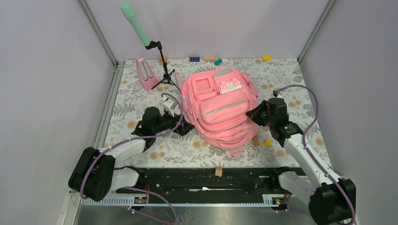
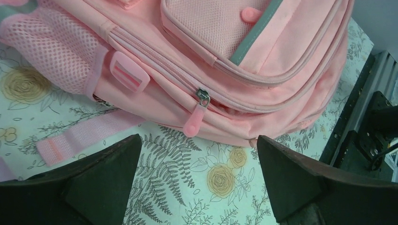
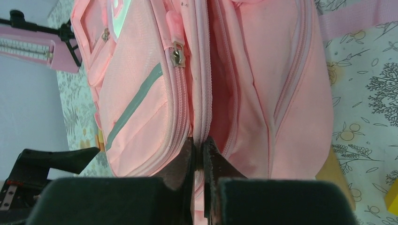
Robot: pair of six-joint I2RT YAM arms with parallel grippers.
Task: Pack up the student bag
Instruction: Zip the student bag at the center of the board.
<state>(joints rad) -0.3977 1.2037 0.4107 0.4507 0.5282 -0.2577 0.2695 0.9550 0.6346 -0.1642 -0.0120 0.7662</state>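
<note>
Near edge: a small wooden block (image 1: 218, 171) sits on its own by the base rail.

Left gripper (image 2: 198, 140) has its jaws wide and holds nothing. It hovers low over the table (image 1: 187, 150), just beside the bag's left side, with a pink zip pull (image 2: 193, 124) right ahead of it.

Right gripper (image 3: 198, 145) is clamped down to a sliver on the bag's right edge. It looks like it's pinching the zip seam, with fabric between the fingers.

Student bag (image 1: 220, 108) lies flat, front pockets up, mid-table between the two arms. A yellow cube (image 1: 267, 143) is on the table near the bag's lower right corner.

Progress, my read: early. Nothing is visibly going into the bag and neither arm carries an item. The seam beside the right grip may be gaping, but I can't tell if that compartment is actually open. What's left is to open it, load it and zip it.

Far side: pink metronome (image 1: 146, 72), then a teal microphone (image 1: 135, 23) on a black tripod stand. A few coloured blocks (image 1: 218, 61) are strung along the back edge.

The surface is a floral and fern print cloth and lies flat. The room is plain pale walls on three sides with metal corner posts.
</note>
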